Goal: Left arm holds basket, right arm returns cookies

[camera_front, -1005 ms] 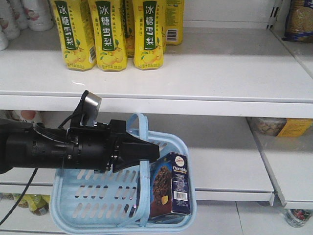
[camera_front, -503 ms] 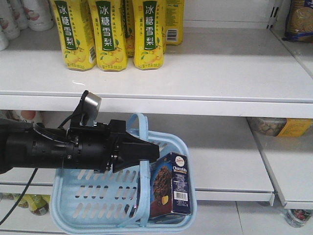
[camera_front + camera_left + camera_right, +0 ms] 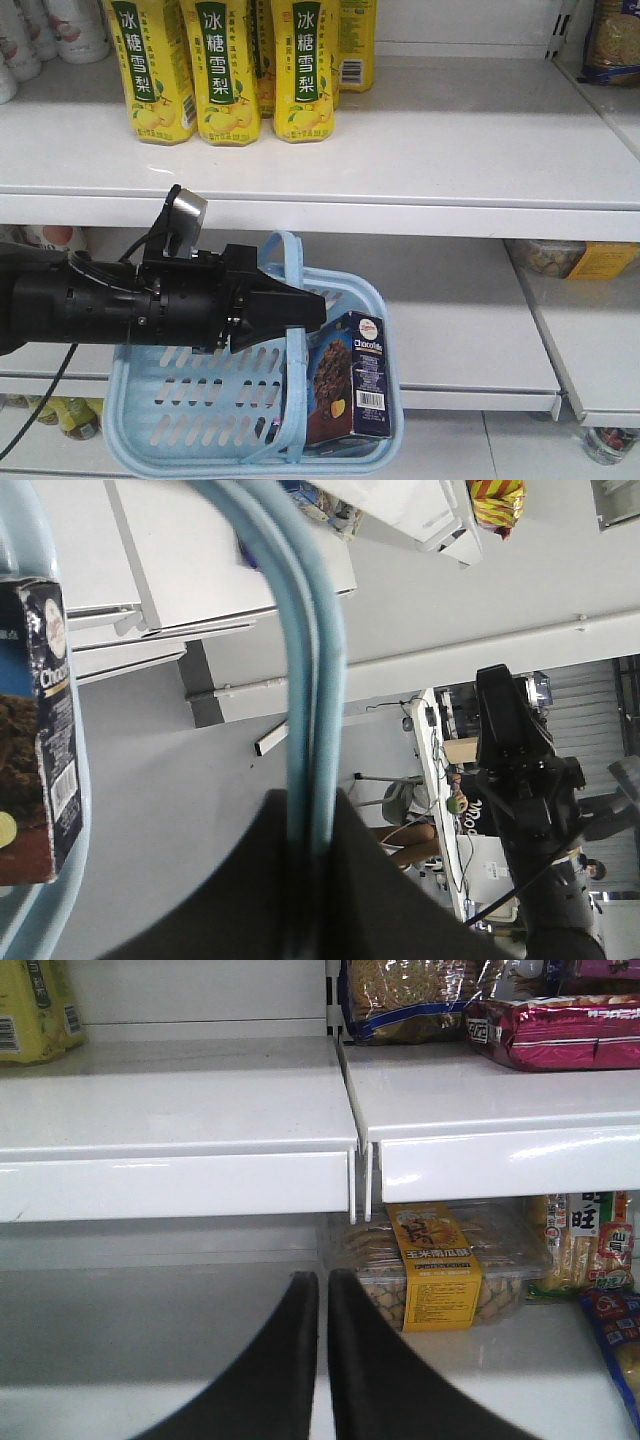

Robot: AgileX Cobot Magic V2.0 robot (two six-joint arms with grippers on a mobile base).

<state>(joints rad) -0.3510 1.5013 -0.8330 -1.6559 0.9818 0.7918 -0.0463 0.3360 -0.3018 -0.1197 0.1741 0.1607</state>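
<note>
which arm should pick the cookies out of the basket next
Right. The left claw is clamped on the basket handle, holding it up. The right claw is empty and faces the shelves, so it seems free to fetch the cookies.

On the upper shelf (image 3: 450, 150), toward the left: drink cartons (image 3: 225, 70), upright in a row. Below that shelf, in front of the lower shelf (image 3: 460, 330): the basket (image 3: 190, 400), hung by its handles (image 3: 288, 250) from the left gripper (image 3: 315, 312), reaching in from the left. In the basket, against its right wall: the cookies (image 3: 350, 385), upright. Further right, on the neighbouring bay's lower shelf: a biscuit tub (image 3: 545, 258). Before that bay, well apart from the tub: the right gripper (image 3: 322, 1300), fingers close together.
</note>
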